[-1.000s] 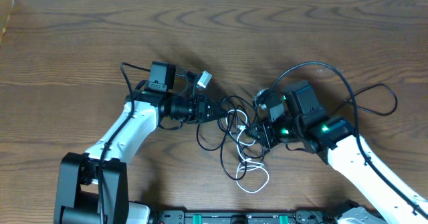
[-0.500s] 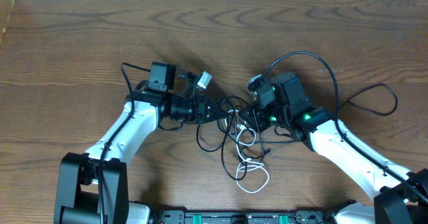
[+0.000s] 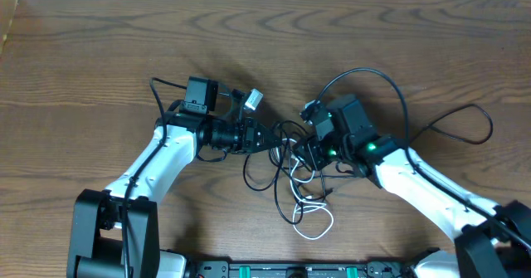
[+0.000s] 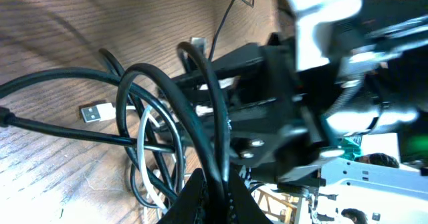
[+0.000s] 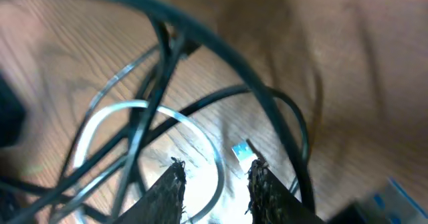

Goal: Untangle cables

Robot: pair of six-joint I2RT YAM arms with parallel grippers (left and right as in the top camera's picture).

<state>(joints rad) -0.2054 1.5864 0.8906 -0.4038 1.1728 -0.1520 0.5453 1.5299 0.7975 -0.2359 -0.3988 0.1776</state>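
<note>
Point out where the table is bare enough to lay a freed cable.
Bare wood: the far strip of the table beyond left arm and right arm, and the stretch outside the left arm. Crowded: the centre, where black cable and white cable knot.

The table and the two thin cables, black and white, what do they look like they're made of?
The table looks like wood or wood-look laminate: dark brown, flowing grain, low sheen. The black cable seems jacketed in smooth rubbery plastic; it curls in soft loops. The white cable looks likewise, slightly glossier.
</note>
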